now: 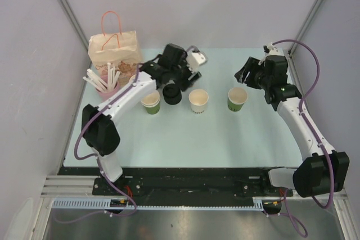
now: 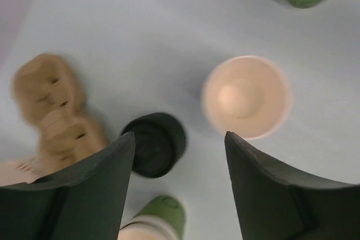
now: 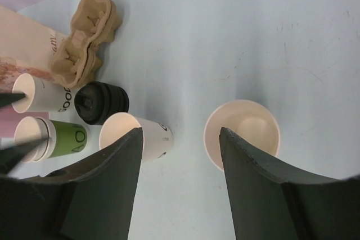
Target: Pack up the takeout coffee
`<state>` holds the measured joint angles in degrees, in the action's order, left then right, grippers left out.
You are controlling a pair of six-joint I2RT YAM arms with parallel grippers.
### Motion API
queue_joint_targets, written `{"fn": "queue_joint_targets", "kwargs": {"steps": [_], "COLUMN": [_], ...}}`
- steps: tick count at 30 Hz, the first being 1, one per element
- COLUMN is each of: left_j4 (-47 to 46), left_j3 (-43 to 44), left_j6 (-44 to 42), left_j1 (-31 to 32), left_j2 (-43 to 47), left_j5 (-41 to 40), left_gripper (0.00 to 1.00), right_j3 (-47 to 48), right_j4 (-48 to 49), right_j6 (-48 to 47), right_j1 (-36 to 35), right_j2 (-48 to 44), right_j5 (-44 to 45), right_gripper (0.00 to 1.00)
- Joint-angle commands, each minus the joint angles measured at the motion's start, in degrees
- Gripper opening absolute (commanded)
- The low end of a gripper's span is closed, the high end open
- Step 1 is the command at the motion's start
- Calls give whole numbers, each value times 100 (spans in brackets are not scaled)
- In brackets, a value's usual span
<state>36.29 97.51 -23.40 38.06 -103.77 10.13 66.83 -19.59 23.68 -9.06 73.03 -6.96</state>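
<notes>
The right wrist view shows a white cup (image 3: 53, 98) printed "GOOD". 1 lidded cup (image 1: 171, 93) stands right of the bag (image 1: 115, 51), well apart. The left gripper (image 2: 180, 139) and right gripper (image 3: 180, 130) both have their fingers spread apart.

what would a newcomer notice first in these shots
Three lidless paper cups line up mid-table: left green cup, white cup, right green cup, with a black lid beside the first, under the open left gripper. At the far left sit a paper bag and a pink cup of straws.
</notes>
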Motion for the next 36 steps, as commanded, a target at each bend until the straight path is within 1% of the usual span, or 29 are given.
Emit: {"fn": "queue_joint_targets", "kwargs": {"steps": [1, 2, 3, 4, 5, 6, 8, 9, 13, 17, 20, 26, 36], "left_j4": [-78, -70, -70, -87, -96, -87, -96, -131, -158, -175, -193, -175, -184], "left_j3": [207, 163, 154, 163, 223, 276, 390, 426, 470, 234, 180, -74, -180], "left_j6": [300, 388, 606, 765, 958, 1369, 1653, 1837, 2049, 2155, 2217, 2217, 2208], "left_j1": [-571, -581, -598, -642, -686, -738, -853, -862, -897, -1029, -1161, -1170, -1187], "left_j2": [164, 94, 32, -142, -231, -345, -644, -732, -1049, -1102, -1198, -1216, -1313], "left_j5": [-871, -1003, -1492, -1679, -1846, -1979, -2163, -2399, -2683, -2578, -2481, -2112, -1936], "left_gripper": [65, 60, 59, 57, 51, 48, 44, 43, 42, 43, 40, 37, 36], "right_j3": [-187, -222, -292, -311, -328, -363, -398, -399, -407, -425, -442, -460, -469], "right_j4": [96, 148, 175, 193, 228, 245, 254, 254, 193, 193, 228, 272, 290], "right_j6": [-83, -66, -57, -48, -30, -22, -21, -30, -74, -92, -74, -57, -39], "right_j1": [-70, -78, -105, -122, -148, -175, -210, -245, -272, -272, -281, -298, -307], "right_j2": [-105, -97, -70, -61, -44, -44, 9, 9, 18, -17, -9, 53, 18], "right_j5": [-69, -77, -95, -95, -95, -95, -77, -60, -33, -7, 2, 2, 63], "right_gripper": [62, 62, 62, 62, 62, 62, 62, 62, 62, 62, 62, 62, 62]}}
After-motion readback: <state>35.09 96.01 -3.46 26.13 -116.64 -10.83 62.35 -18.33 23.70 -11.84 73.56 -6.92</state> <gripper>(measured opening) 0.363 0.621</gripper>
